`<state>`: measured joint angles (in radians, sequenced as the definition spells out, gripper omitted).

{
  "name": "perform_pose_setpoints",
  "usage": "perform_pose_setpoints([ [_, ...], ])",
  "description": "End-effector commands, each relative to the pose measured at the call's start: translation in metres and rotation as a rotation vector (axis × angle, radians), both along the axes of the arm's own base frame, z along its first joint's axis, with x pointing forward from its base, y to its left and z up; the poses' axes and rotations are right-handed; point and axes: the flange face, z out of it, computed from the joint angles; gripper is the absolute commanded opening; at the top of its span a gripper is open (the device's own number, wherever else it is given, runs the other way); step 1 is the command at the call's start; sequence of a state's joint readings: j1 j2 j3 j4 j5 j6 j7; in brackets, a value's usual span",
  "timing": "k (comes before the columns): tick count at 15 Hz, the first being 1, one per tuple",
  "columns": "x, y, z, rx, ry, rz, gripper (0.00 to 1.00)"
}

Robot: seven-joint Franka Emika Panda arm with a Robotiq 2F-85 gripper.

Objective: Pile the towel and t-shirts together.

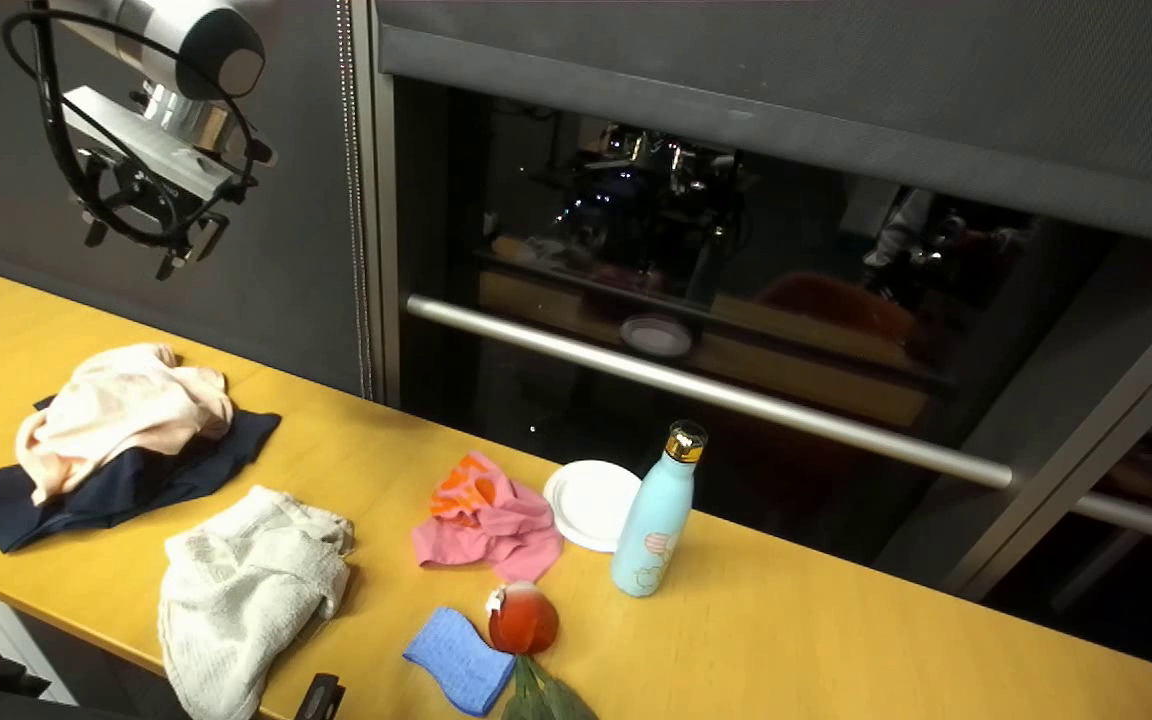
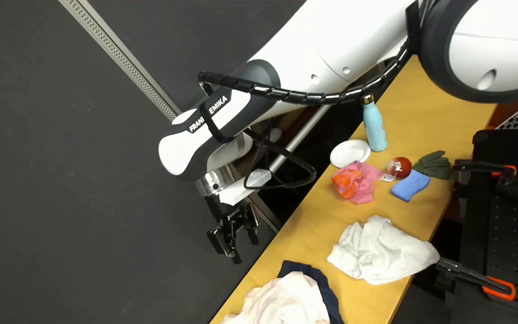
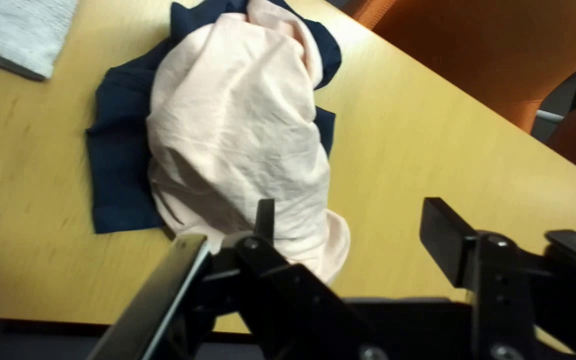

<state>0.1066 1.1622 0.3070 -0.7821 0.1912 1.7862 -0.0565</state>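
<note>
Toward the left of the table (image 1: 836, 640), as an exterior view has it, a pale pink garment (image 1: 126, 405) lies bunched on top of a navy garment (image 1: 136, 485), whose edges show out from under it. I take these two for the t-shirts, and if that is right, their share of the pile looks done. To the right of them and nearer lies the white towel (image 1: 246, 590), crumpled, with a strip of table showing between it and the navy garment; its near end reaches out over the near edge. Adding the towel therefore seems to be the part that is left, so by my reading the task stands past its middle.

The gripper (image 3: 353, 225) hangs in the air at the left, well above the garments in both exterior views, its jaws wide apart with nothing held between them. It would need to come across to the towel, take it up and lay it on the garments.

Farther right lie a pink-and-orange cloth (image 1: 496, 535), a white plate (image 1: 586, 500) and a blue sponge (image 1: 461, 660), with a light blue bottle (image 1: 654, 530) standing upright beside the plate. Whether the pink-and-orange cloth is another shirt meant for the pile, I cannot tell.
</note>
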Motion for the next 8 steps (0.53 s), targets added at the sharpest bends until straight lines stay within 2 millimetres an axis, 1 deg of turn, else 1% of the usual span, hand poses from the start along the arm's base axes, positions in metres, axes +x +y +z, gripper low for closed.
perform_pose_setpoints([
  [1, 0.000, -0.035, 0.005, -0.188, 0.003, -0.046, 1.00],
  [2, -0.002, -0.046, 0.006, -0.241, 0.001, -0.057, 1.00],
  [4, -0.009, -0.079, 0.017, -0.346, -0.004, -0.082, 1.00],
  [6, -0.016, -0.104, 0.022, -0.450, -0.005, -0.115, 1.00],
  [8, -0.025, -0.133, 0.019, -0.545, 0.003, -0.165, 1.00],
])
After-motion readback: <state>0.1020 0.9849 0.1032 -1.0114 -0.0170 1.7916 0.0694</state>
